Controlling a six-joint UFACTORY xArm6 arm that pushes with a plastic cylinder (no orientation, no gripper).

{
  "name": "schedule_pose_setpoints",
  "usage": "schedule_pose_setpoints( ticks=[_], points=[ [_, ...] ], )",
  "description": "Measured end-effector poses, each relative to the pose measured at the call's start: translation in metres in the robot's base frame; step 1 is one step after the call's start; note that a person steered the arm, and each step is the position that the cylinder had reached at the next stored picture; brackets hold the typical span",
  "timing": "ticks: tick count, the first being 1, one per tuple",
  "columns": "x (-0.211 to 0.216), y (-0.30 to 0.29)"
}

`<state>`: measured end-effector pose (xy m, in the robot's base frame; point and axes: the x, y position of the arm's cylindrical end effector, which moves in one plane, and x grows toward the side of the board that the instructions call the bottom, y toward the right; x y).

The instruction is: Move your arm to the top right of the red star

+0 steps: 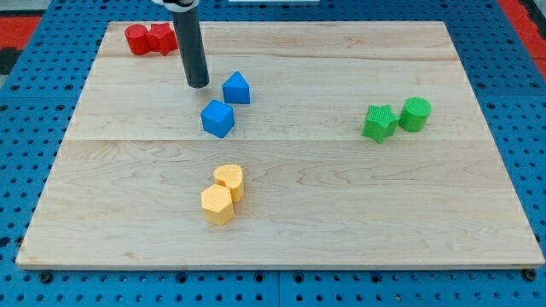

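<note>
Now my tip (198, 84) on pale wood, lower right of red star (160, 38), apparently ridged.

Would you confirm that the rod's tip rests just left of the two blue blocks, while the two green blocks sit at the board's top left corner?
Not quite: the camera view shows two red blocks in the top left corner. The two green blocks sit at the view's right. My tip is indeed just left of the two blue blocks.
</note>
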<state>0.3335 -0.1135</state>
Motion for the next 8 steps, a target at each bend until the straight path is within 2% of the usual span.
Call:
schedule_pose_setpoints(
  ticks=[2,3,5,7,8],
  points=[
    [0.001,0.002],
    [-0.015,0.002],
    [-0.066,0.008],
    [-0.140,0.000],
    [-0.142,-0.029]
  ],
)
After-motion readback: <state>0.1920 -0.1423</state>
